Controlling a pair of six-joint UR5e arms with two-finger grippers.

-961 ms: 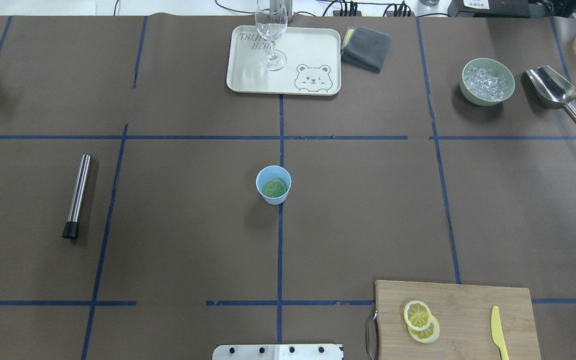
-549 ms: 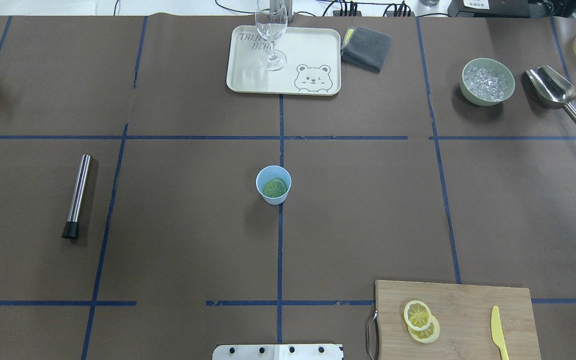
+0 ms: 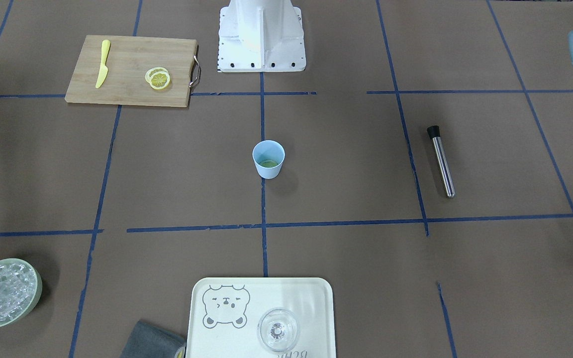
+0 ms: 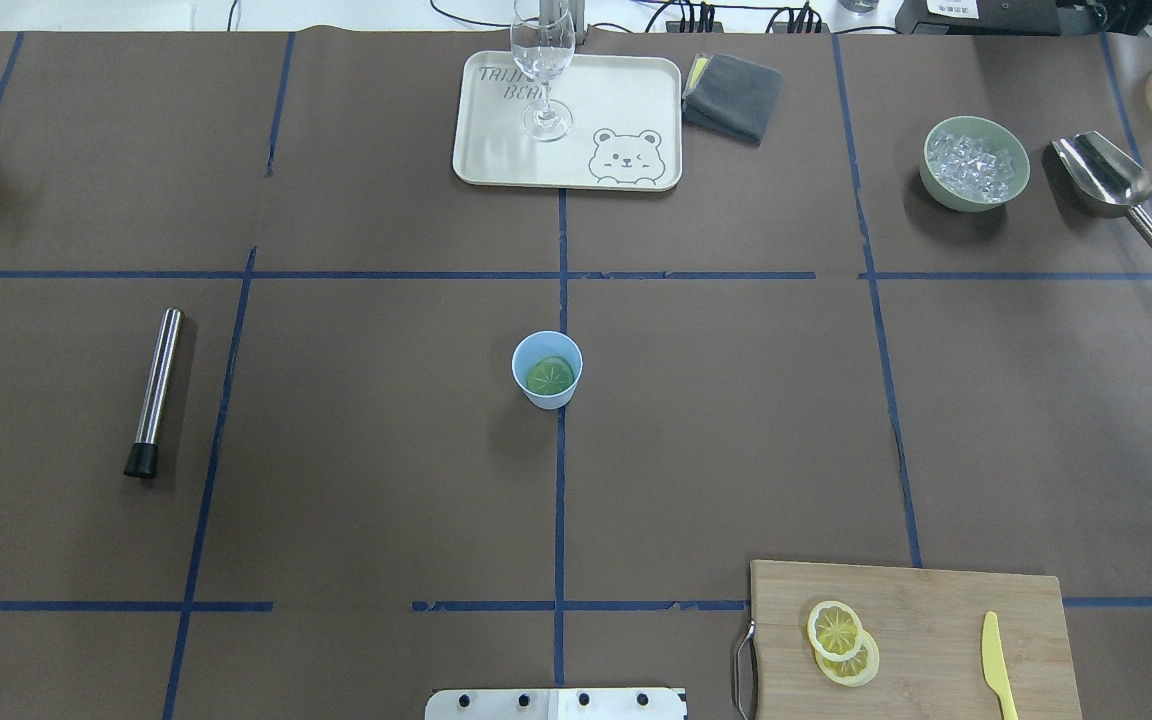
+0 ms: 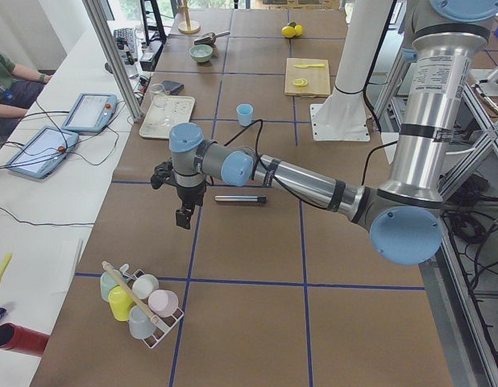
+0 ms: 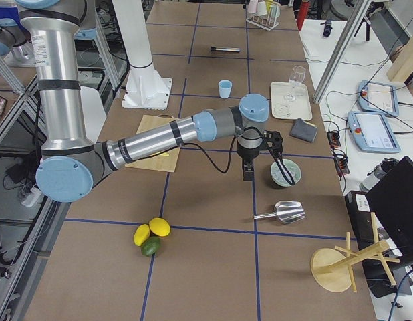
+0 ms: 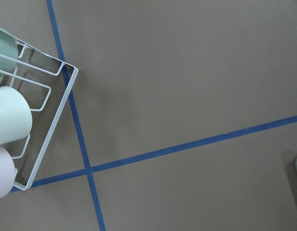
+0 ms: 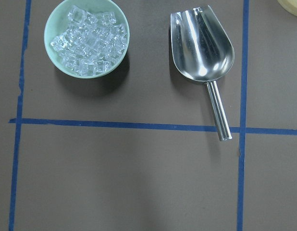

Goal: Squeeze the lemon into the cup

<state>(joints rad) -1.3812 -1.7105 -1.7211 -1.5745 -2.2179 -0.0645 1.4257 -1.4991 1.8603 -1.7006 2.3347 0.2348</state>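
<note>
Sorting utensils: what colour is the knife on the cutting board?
The knife is yellow; best seen in the overhead exterior view.

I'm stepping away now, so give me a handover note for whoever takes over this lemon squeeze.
Left gripper: above the table by the mug rack, apparently empty; open.
Right gripper: near the bowl of ice, apparently empty; open or shut unclear.
Cup: table centre, a greenish citrus slice lying inside.
Two lemon slices overlap on the cutting board.
Left: whether it was squeezed cannot be told; check.
</note>
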